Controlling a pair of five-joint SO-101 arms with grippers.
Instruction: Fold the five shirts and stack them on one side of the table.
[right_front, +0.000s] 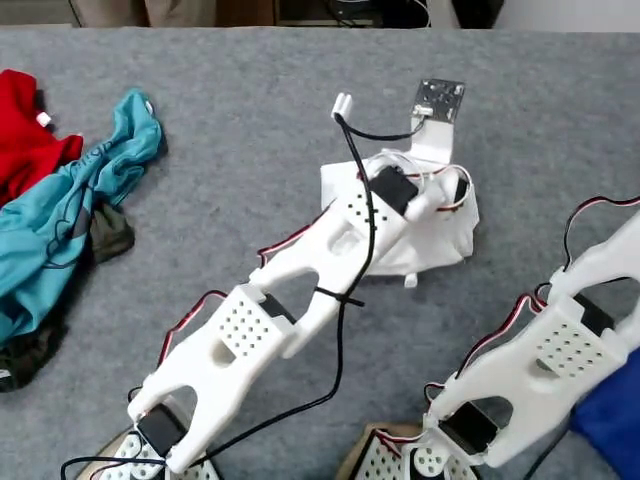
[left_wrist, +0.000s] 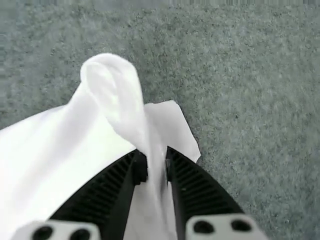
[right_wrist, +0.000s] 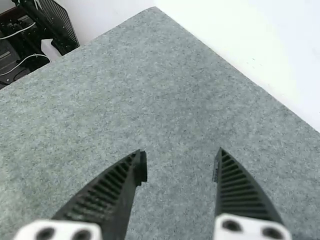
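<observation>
A white shirt (right_front: 441, 240) lies partly folded at mid-table, with the left arm (right_front: 300, 290) stretched over it. In the left wrist view my left gripper (left_wrist: 156, 167) is shut on a raised fold of the white shirt (left_wrist: 60, 150), which curls up just past the fingertips. My right gripper (right_wrist: 180, 167) hangs open above bare grey table near its corner, nothing between its fingers. A red shirt (right_front: 25, 140), a teal shirt (right_front: 70, 220) and a dark olive shirt (right_front: 112, 232) lie bunched at the left edge. A blue cloth (right_front: 610, 420) sits at the lower right.
The right arm (right_front: 560, 350) runs from the front edge off to the right. The table's edge and corner (right_wrist: 155, 10) lie close beyond the right gripper, with pale floor past them. Cables trail along the left arm.
</observation>
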